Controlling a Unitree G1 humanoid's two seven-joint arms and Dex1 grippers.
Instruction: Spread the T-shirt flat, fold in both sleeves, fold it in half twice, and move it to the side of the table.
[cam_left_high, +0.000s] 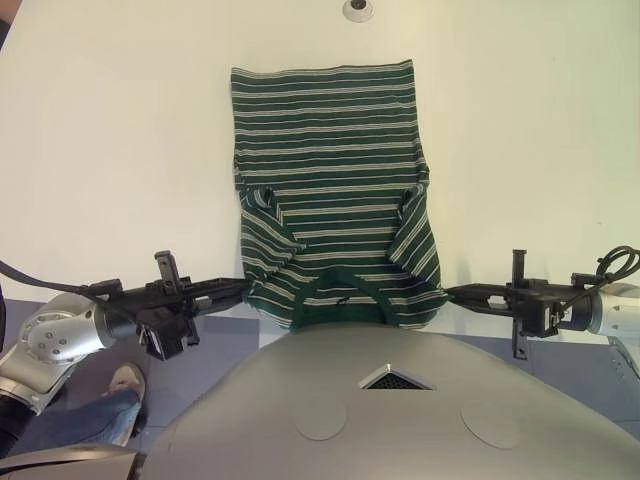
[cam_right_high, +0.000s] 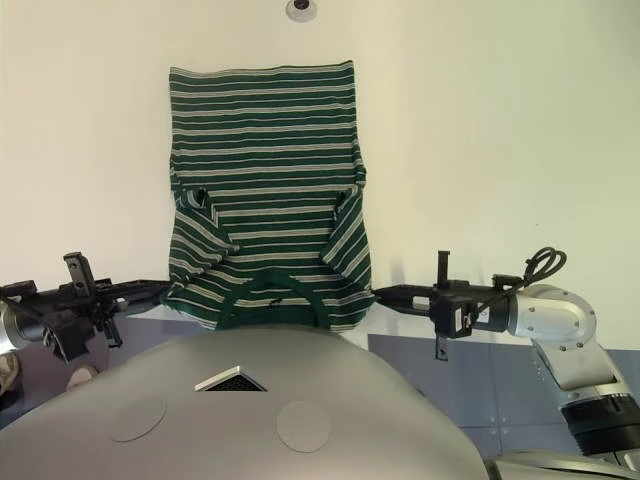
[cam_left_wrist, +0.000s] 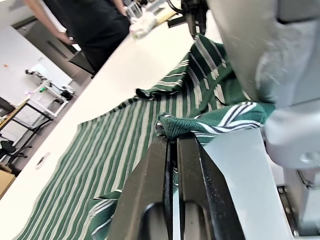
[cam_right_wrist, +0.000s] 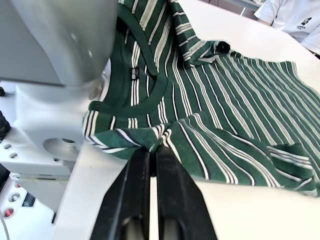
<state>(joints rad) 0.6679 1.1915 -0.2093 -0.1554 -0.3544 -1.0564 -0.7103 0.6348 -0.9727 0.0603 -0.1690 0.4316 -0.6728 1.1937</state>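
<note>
A green T-shirt (cam_left_high: 325, 160) with white stripes lies flat on the white table (cam_left_high: 120, 150), its hem at the far side and its collar (cam_left_high: 340, 285) at the near edge. Both sleeves are folded in over the body. My left gripper (cam_left_high: 243, 288) is shut on the shirt's left shoulder corner (cam_left_wrist: 172, 127) at the table's front edge. On the other side my right gripper (cam_left_high: 448, 294) is shut on the right shoulder corner (cam_right_wrist: 150, 140). Both pinched corners are slightly bunched.
A small round fitting (cam_left_high: 358, 10) sits in the table top beyond the shirt's hem. Bare table surface stretches to the left and right of the shirt. The table's front edge (cam_left_high: 560, 335) runs just under both grippers.
</note>
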